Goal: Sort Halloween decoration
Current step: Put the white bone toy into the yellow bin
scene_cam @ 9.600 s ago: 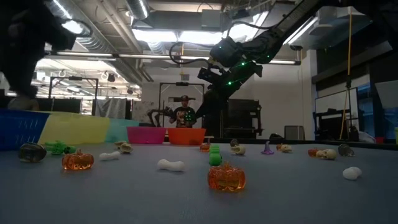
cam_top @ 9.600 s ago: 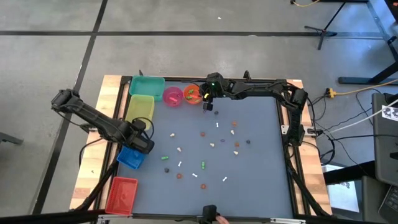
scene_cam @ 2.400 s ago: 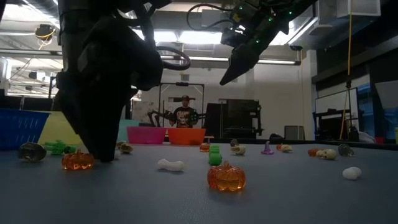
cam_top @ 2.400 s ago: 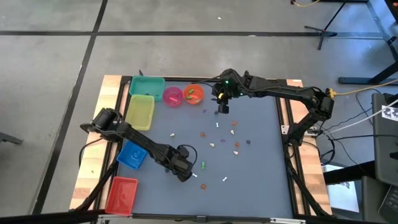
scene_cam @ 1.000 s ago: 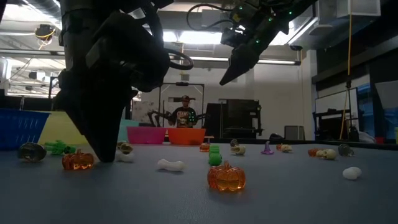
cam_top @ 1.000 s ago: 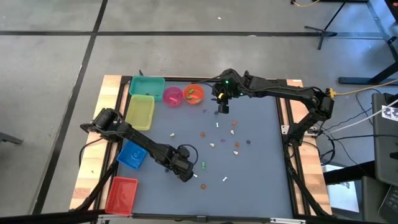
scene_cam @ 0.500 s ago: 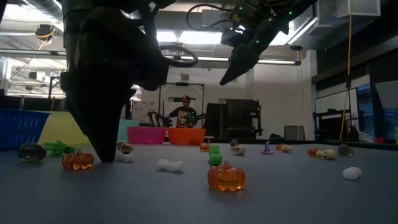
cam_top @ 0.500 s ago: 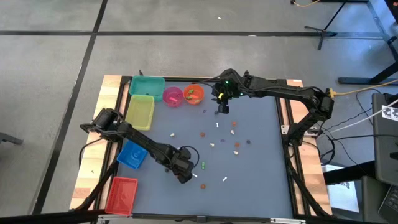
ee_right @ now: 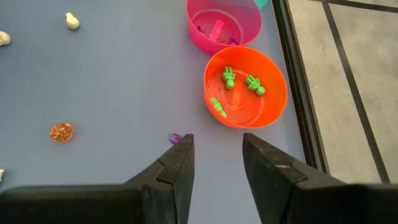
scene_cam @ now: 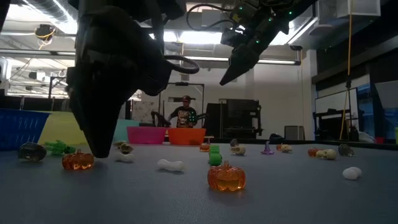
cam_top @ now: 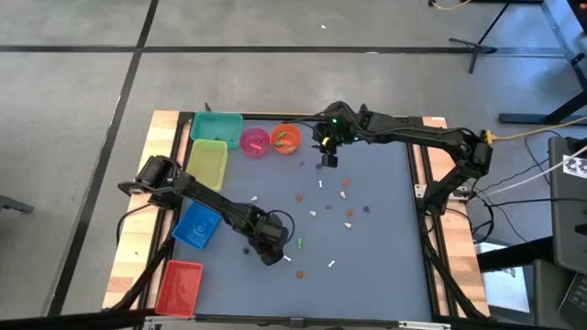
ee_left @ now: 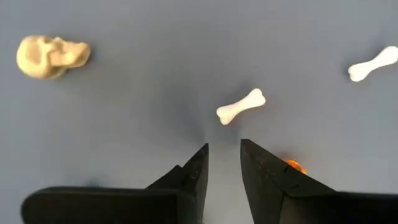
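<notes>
Small Halloween trinkets lie scattered over the grey mat [cam_top: 367, 266]: white bones, skulls, orange pumpkins, and green and purple pieces. My left gripper [ee_left: 224, 148] points down at the mat near the front left, open, with nothing between its fingers. A white bone [ee_left: 241, 106] lies just beyond its tips, and an orange pumpkin [ee_left: 293, 165] shows behind one finger. In the low view the left gripper [scene_cam: 99, 149] stands beside a pumpkin [scene_cam: 78, 160]. My right gripper [ee_right: 216, 140] hangs open and empty in the air beside the orange bowl [ee_right: 245, 87], which holds three green skeletons.
Teal [cam_top: 217, 126], yellow [cam_top: 207, 165], blue [cam_top: 195, 227] and red [cam_top: 179, 286] bins line the left edge. A pink bowl [cam_top: 255, 141] stands beside the orange bowl [cam_top: 285, 138] at the far edge. A person stands in the room behind the table [scene_cam: 185, 112].
My left gripper has rolled a little about its own axis and moved away from the table's left side, coming down low over the mat. A white bone beside my left gripper has shifted a little and the other trinkets in view have kept still, while my right arm has moved and its gripper has risen.
</notes>
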Robot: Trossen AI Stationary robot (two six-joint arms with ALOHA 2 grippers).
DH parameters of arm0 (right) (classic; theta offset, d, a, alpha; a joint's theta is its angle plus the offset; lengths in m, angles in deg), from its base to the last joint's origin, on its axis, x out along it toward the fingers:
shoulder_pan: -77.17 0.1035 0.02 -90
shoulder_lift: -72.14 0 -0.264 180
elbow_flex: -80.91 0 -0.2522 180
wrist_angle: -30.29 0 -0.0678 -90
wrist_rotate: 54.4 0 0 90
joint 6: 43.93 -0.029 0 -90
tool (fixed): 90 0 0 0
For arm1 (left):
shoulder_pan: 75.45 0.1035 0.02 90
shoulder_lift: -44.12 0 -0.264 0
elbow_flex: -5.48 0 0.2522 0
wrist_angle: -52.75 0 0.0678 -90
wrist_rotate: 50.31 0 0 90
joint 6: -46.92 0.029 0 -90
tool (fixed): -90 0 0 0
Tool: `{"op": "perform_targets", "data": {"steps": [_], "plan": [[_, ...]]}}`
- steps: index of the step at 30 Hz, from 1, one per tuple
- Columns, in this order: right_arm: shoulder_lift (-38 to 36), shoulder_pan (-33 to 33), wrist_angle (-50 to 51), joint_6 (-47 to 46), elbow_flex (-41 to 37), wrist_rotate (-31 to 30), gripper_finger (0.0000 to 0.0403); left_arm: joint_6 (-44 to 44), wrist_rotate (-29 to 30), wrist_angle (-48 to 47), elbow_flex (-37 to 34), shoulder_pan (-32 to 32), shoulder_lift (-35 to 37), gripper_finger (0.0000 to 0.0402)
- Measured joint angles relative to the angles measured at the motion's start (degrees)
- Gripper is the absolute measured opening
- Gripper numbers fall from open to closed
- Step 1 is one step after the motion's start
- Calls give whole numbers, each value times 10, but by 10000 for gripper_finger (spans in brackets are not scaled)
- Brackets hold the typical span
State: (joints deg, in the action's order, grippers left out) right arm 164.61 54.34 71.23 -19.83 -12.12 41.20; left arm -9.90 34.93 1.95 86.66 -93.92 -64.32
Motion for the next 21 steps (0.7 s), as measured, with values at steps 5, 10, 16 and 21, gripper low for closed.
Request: {"op": "perform_targets", "data": {"steps": [5,10,16,21], "plan": [[0,0,0,0,0,0,135,9,-8,3,1,3,4,76],[0,0,0,0,0,0,135,21,-6,7,2,3,8,75],[0,0,0,0,0,0,135,65,40,8,2,1,14,75],[0,0,0,0,0,0,135,124,54,11,2,2,16,75]]}}
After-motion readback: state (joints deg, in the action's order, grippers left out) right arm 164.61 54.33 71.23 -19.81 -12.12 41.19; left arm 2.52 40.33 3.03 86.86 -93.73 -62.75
